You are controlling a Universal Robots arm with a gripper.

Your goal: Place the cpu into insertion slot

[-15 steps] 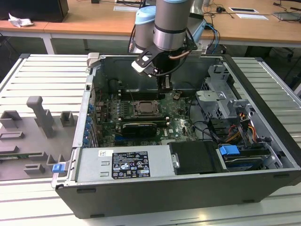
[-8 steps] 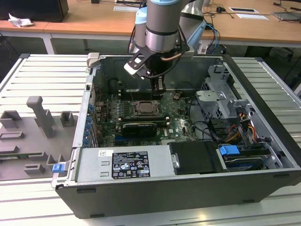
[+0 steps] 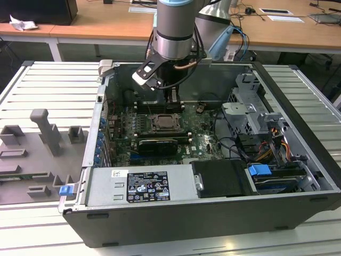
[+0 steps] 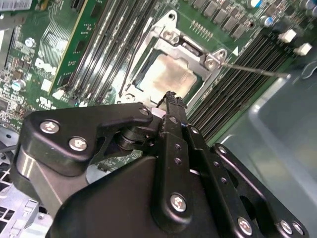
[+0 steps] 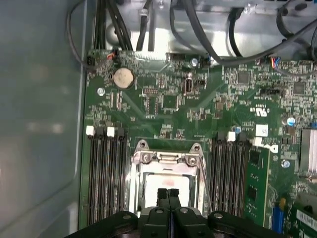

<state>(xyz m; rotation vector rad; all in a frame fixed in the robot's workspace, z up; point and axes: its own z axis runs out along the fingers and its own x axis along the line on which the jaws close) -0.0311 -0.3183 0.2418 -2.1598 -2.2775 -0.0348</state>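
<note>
A ribbed white table (image 3: 32,237) carries an open dark-grey metal computer case (image 3: 213,226), with a green circuit board (image 5: 198,109) lying flat inside. The insertion slot (image 4: 174,45), a square black socket with a thin bright metal frame, holds the cpu (image 4: 168,77), a flat silver-grey square that seems to sit level in it. Just above it, the black gripper (image 4: 171,97) has its narrow fingertips pressed together, holding nothing

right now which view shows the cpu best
The second wrist view: the cpu shows its silver top almost whole, lying in the insertion slot. In the first wrist view the gripper covers part of it; in the exterior view it is small.
</note>
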